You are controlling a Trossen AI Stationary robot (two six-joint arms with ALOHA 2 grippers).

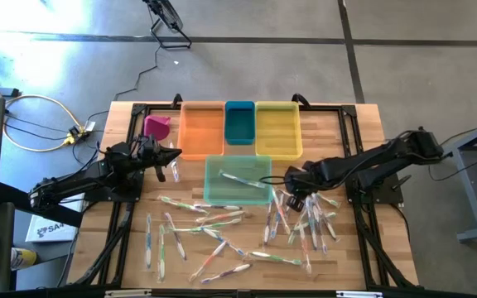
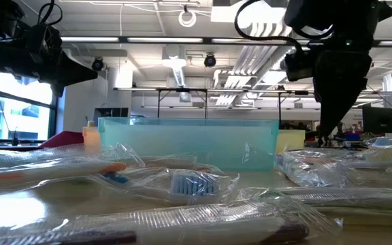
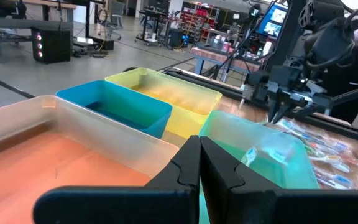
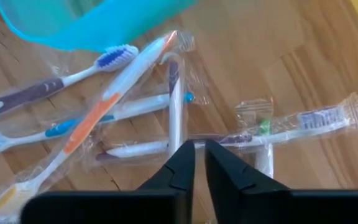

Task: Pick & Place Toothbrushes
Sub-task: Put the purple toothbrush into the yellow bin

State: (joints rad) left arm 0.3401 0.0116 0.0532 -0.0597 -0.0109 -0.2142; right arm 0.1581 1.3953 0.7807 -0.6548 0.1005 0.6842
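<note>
A: What could go wrong from here?

B: The toothbrushes (image 4: 92, 118) under the right gripper (image 4: 199, 155) are wrapped and lie crossed, one over another. I think the fingers can catch two at once, or only the wrapper, so the brush slips out on the way to the green bin (image 1: 237, 180). Also the gripper is just beside the bin's right wall, so a bump is possible.

A: And the right gripper, how is it?

B: Fingers only a little apart, a narrow slit, pointing down over a white handle (image 4: 175, 106) in the pile. Nothing is between them, as far as I see.

A: Left arm?

B: The left gripper (image 3: 199, 163) hangs at the left of the table, near the orange bin (image 1: 201, 130), fingers together, nothing held.

A: Where are the brushes, approx.?

B: Most are on the near half of the table (image 1: 371, 141), a thick heap at right, others spread to the left. Inside the green bin, at least one.
</note>
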